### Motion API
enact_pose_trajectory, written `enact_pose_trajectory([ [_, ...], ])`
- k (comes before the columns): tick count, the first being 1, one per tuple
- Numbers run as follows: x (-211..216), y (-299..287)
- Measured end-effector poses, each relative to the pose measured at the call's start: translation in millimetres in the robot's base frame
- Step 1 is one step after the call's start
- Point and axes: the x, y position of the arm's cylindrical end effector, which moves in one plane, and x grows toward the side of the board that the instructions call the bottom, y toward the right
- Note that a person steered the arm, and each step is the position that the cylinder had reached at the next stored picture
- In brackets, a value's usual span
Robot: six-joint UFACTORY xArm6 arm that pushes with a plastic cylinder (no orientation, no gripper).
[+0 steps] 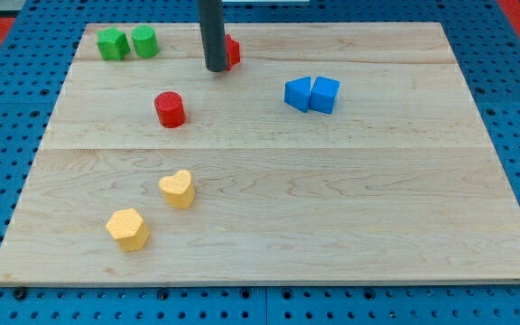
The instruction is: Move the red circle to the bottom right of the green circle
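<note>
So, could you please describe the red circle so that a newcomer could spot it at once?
Start at the wooden board and find the two green blocks in its top-left corner. Below and right of them stands the red circle, alone. It is a round cylinder, unlike the other red block, half hidden behind my tip.

red block (233, 51) mostly hidden behind rod (214, 34), shape unclear

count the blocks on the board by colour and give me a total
green: 2, a star-like block and a circle
red: 2, a circle and a block partly hidden behind my tip
blue: 2, and, touching
yellow: 2, a heart and a hexagon
total: 8
</note>
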Motion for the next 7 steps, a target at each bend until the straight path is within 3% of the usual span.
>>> enact_pose_trajectory([
  [1,-32.8,32.2],
  [3,113.9,44.8],
  [4,149.4,3.3],
  [5,133.7,-46.0],
  [6,99.2,-46.4],
  [7,137.6,-52.6],
])
